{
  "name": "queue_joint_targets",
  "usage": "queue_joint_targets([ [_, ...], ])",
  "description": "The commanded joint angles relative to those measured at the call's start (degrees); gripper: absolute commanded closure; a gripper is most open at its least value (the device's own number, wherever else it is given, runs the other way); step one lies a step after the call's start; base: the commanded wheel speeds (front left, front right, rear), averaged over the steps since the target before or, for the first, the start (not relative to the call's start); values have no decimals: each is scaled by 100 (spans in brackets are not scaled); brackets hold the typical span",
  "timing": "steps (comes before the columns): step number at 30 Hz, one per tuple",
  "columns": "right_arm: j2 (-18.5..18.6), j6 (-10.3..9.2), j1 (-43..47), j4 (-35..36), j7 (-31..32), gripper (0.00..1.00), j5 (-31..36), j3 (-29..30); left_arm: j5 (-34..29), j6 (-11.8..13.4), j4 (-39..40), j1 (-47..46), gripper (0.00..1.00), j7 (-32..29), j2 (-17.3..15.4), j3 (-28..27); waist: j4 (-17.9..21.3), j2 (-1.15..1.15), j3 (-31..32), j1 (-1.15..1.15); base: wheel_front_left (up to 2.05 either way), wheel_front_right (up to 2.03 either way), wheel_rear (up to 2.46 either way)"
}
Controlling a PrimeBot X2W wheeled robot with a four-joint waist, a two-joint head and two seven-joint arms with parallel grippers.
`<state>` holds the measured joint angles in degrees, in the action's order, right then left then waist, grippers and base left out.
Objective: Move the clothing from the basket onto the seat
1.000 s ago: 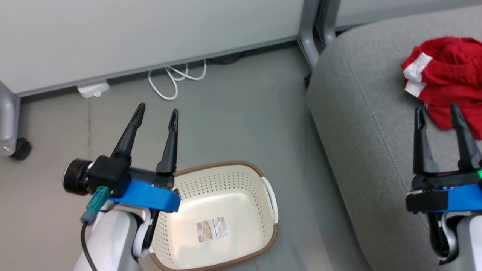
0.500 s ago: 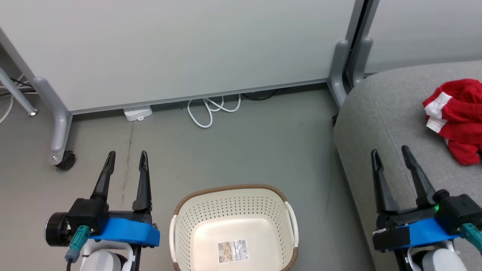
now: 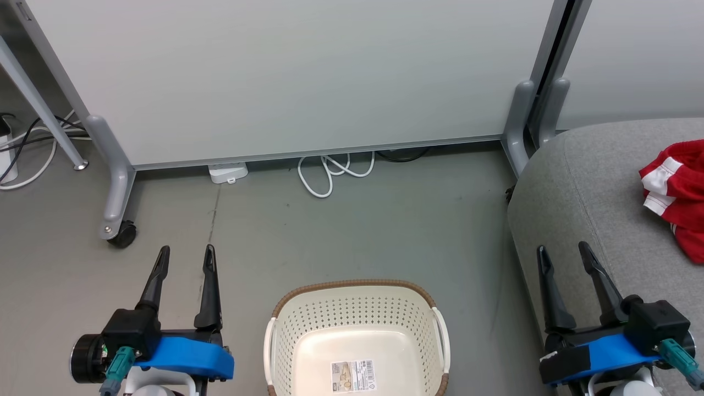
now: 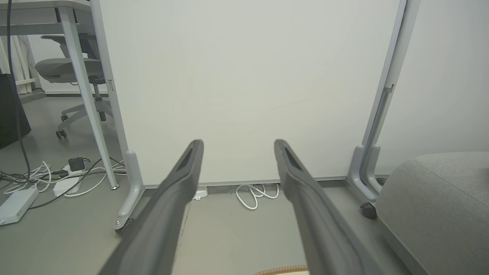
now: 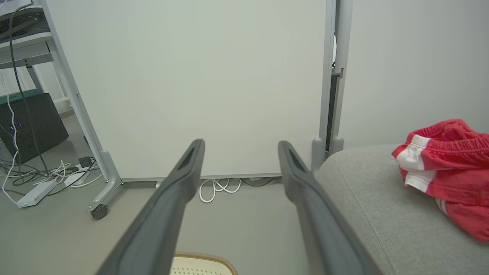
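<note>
The basket [image 3: 352,286] sits on the floor at the near centre, between the two arms, and its bottom is bare except for a printed label [image 3: 353,375]. No red fabric lies in it. The clothing [image 3: 679,192] lies as a bunched red heap with white striped trim on top of the seat [image 3: 583,187], at the far right.

The left gripper [image 3: 186,250] hovers over the floor just left of the basket. Its two fingers are spread wide and point toward the far partition panel [image 3: 308,82], with nothing between them. The right gripper [image 3: 562,247] hangs at the near right over the seat's rounded left edge. Its jaws are equally wide and hold nothing.

The relation that counts is that the heap lies ahead and to the right of the right gripper, well apart from it, across an open stretch of grey cushion. The left gripper is much further off, with the whole basket and a strip of floor between it and the seat. So the right arm is clearly the nearer one if the heap needs any more handling.

The head view cuts the heap off at the right edge, so its long axis is unclear, and I cannot be sure both garments are in it. In the right wrist view it looks bulky enough for two. With the basket empty, the task looks finished or very nearly so, and neither gripper has anything within reach to close on.
</note>
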<state>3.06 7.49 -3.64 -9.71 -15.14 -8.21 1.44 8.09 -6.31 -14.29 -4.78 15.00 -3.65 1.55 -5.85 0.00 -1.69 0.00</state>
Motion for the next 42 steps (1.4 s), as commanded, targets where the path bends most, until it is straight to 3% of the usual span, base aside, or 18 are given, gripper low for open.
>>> queue_joint_targets([
  [1, -20, 1, 55, -31, 1, 0, -8, 7, -32, -40, -34, 33, 0, 27, 10, -38, -4, 0, 0, 0, 0, 0, 0],
  [20, -23, 1, 4, -175, 1, 0, -173, -49, -101, -111, -129, -82, 0, 27, 69, -162, -29, 0, -86, 0, 0, 0, 0],
  [21, -11, 0, -1, -184, -1, 100, -160, -45, -52, -79, -163, -16, 100, -4, 67, -125, -28, 0, -84, 1, 0, 0, 0],
  [25, -16, 0, 81, -415, 2, 100, -154, -54, -45, -79, -388, 177, 100, -29, 85, -103, -28, 0, -85, 1, 0, 0, 0],
  [42, -16, 0, -11, -412, 511, 100, -2084, 83, 1931, -89, -290, 80, 100, -533, 81, -279, 60, 0, -51, 1, 0, 0, 0],
])
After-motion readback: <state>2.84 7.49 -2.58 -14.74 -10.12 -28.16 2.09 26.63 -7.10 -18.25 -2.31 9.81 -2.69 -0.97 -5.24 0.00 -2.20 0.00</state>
